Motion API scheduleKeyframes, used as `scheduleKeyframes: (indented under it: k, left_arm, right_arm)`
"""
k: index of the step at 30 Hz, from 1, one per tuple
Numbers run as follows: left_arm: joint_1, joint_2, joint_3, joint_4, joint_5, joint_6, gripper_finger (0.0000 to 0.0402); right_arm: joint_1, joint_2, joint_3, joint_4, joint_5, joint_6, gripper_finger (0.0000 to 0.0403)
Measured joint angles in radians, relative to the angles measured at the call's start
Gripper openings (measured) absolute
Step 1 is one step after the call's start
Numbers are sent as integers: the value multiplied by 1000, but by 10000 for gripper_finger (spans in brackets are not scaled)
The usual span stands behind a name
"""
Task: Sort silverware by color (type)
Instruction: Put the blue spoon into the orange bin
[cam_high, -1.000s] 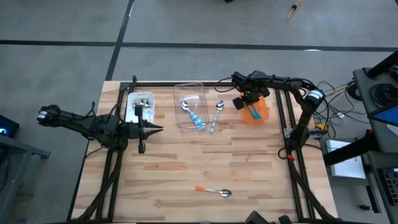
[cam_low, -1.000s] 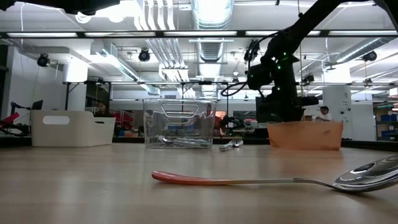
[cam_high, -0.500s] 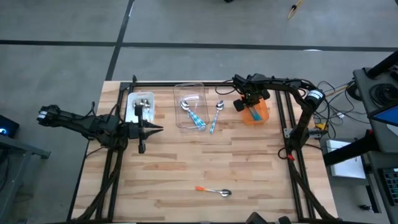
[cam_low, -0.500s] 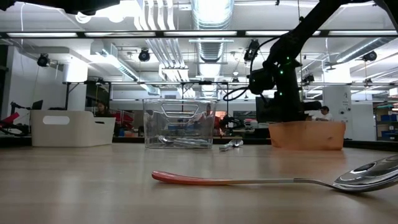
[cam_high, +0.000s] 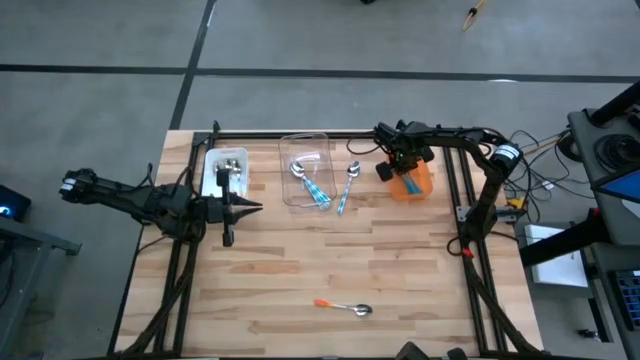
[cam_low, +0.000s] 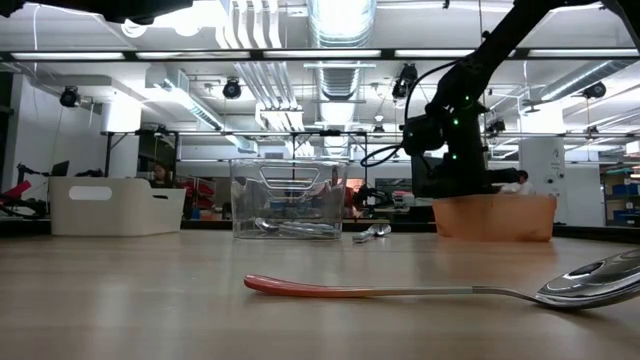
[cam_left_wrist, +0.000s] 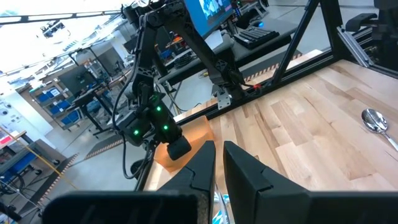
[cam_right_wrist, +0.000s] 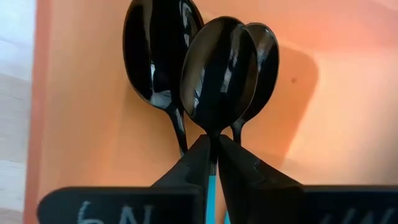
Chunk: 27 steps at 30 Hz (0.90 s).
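Note:
My right gripper (cam_high: 402, 166) hangs over the orange bin (cam_high: 422, 182) at the table's far right, shut on a dark-bowled spoon with a teal handle (cam_right_wrist: 215, 68). Two more dark spoons (cam_right_wrist: 155, 50) lie on the bin's floor beneath it. In the low view the fingers are hidden behind the bin's wall (cam_low: 490, 217). Light-blue-handled silver spoons (cam_high: 312, 182) lie in the clear bin (cam_high: 322, 140), and one more (cam_high: 348, 185) lies flat on the table beside it. An orange-handled silver spoon (cam_high: 343, 307) lies near the table's near edge. My left gripper (cam_high: 255, 208) waits shut by the white bin (cam_high: 213, 172). My right gripper pinches the spoon's thin neck (cam_right_wrist: 213, 138), just behind the dark bowl, between its two fingers. The fingers come from above, pointing down into the orange bin, along the handle. The bowl hangs below them over the two lying spoons; whether it touches them I cannot tell.
The white, clear and orange bins stand in a row along the far edge. Black frame rails run along the table's left, far and right sides. The wide middle of the wooden table (cam_high: 330, 250) holds nothing but the orange-handled spoon (cam_low: 400, 291) near the front.
My right gripper has sunk lower toward the orange bin and shifted slightly toward the table's right, keeping its hold on the dark spoon.

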Motion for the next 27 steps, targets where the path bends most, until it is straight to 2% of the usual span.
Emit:
scheduleKeyframes:
  k: [27]
  left_arm:
    - [0, 0, 0, 0, 0, 0, 15]
  right_arm:
    - [0, 0, 27, -29, 8, 1, 28]
